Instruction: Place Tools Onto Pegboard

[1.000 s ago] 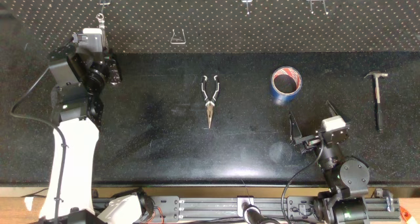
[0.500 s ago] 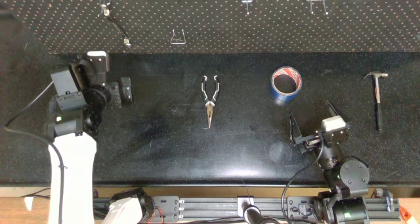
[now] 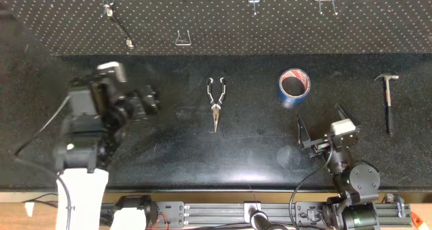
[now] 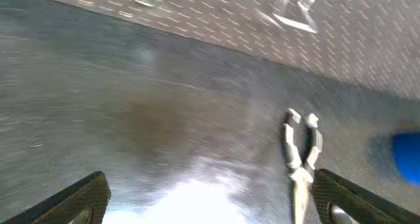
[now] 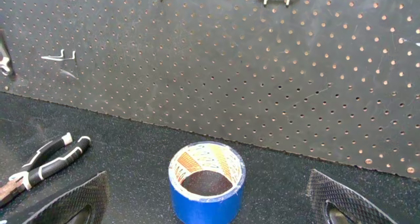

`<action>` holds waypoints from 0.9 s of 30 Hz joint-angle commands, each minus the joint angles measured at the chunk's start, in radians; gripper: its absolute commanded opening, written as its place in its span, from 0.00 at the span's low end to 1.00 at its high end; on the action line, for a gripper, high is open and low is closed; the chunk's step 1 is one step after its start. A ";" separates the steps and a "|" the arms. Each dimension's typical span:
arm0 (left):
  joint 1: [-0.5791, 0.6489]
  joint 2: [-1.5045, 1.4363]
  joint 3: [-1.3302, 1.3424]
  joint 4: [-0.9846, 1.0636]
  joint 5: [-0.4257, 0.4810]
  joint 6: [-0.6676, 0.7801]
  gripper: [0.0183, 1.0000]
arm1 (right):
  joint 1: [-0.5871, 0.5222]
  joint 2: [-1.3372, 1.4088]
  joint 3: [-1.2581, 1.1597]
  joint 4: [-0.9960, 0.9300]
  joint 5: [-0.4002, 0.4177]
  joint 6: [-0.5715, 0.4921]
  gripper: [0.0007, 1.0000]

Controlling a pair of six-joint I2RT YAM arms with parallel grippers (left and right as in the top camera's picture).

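My left gripper hangs over the table, left of the needle-nose pliers, with its fingers spread wide and nothing between them. My right gripper gapes empty too, near the blue tape roll. The hammer lies far right. A slender tool hangs on the pegboard.

Left gripper backs off the dark perforated pegboard and swings right toward the white-handled pliers; the slim metal tool now hangs free.
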 commanded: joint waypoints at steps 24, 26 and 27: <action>-0.652 0.857 0.397 -0.040 -0.319 -0.453 1.00 | 0.006 -0.005 -0.005 -0.003 0.001 -0.010 0.98; -0.651 0.874 0.397 -0.057 -0.320 -0.453 1.00 | 0.006 -0.005 -0.005 -0.003 0.001 -0.010 0.98; -0.651 0.876 0.397 -0.059 -0.323 -0.453 1.00 | 0.006 -0.005 -0.005 -0.003 0.001 -0.010 0.98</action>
